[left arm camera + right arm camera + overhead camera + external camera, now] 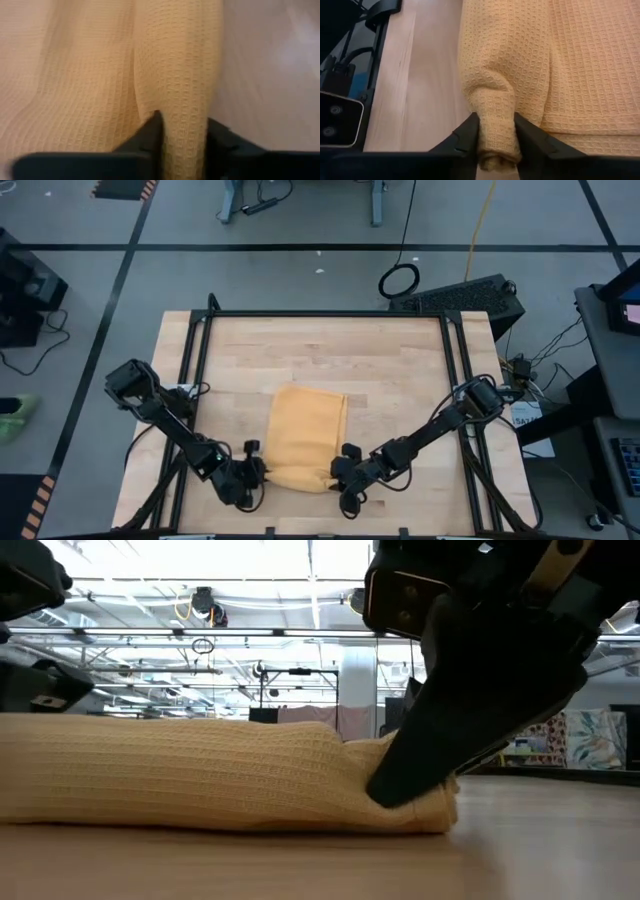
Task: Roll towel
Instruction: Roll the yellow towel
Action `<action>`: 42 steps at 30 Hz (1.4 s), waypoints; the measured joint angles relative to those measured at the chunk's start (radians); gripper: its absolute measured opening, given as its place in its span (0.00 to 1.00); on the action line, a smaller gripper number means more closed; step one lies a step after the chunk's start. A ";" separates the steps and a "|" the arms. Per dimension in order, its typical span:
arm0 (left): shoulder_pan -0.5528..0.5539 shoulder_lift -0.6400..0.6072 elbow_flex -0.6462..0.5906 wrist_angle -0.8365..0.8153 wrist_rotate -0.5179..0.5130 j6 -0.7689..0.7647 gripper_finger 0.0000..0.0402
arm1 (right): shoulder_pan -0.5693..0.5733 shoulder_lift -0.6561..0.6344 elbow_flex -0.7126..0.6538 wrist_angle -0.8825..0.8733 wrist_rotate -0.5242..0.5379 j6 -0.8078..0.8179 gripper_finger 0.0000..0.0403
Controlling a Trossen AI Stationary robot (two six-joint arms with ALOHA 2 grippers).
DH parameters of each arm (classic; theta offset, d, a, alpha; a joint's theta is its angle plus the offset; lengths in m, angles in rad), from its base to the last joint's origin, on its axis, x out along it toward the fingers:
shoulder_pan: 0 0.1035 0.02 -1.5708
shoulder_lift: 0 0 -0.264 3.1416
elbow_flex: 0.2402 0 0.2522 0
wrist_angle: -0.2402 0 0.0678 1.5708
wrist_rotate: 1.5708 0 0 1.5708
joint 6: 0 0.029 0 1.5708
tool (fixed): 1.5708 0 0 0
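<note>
We see the mustard-yellow towel (pixel 308 435) on the wooden table (pixel 400 380), its near edge rolled — the left end effector (pixel 262 471) pinches one end of that roll between its fingers (pixel 150 135), the right end effector (pixel 338 469) pinches the other.

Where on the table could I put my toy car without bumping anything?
Bare wood lies past the towel's far edge, up to the table's far rail, and beside the towel's long sides. The near edge is crowded: left end effector and right end effector both pinch the rolled end.
</note>
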 joint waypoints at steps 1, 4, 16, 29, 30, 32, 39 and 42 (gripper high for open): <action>0.004 -0.002 0.005 0.000 0.016 0.000 0.18 | 0.000 -0.002 0.000 -0.005 -0.001 -0.012 0.24; 0.018 -0.017 0.008 0.001 0.053 -0.023 0.07 | 0.006 -0.034 0.000 -0.065 -0.003 -0.061 0.33; 0.071 -0.044 0.004 0.000 0.206 -0.225 0.10 | 0.203 -0.112 0.003 -0.089 0.407 -0.545 0.61; 0.094 -0.047 -0.002 -0.023 0.300 -0.514 0.10 | 0.195 0.066 0.003 0.115 0.547 -0.634 0.71; 0.094 -0.047 -0.002 -0.024 0.300 -0.515 0.10 | 0.191 0.068 0.003 0.115 0.547 -0.633 0.70; 0.094 -0.047 -0.002 -0.024 0.299 -0.513 0.10 | 0.179 0.070 0.003 0.102 0.545 -0.619 0.68; 0.094 -0.046 -0.003 -0.030 0.274 -0.457 0.11 | 0.108 0.069 0.003 0.087 0.372 -0.498 0.43; 0.092 -0.045 -0.003 -0.028 0.272 -0.441 0.14 | 0.089 0.068 0.004 0.084 0.302 -0.434 0.29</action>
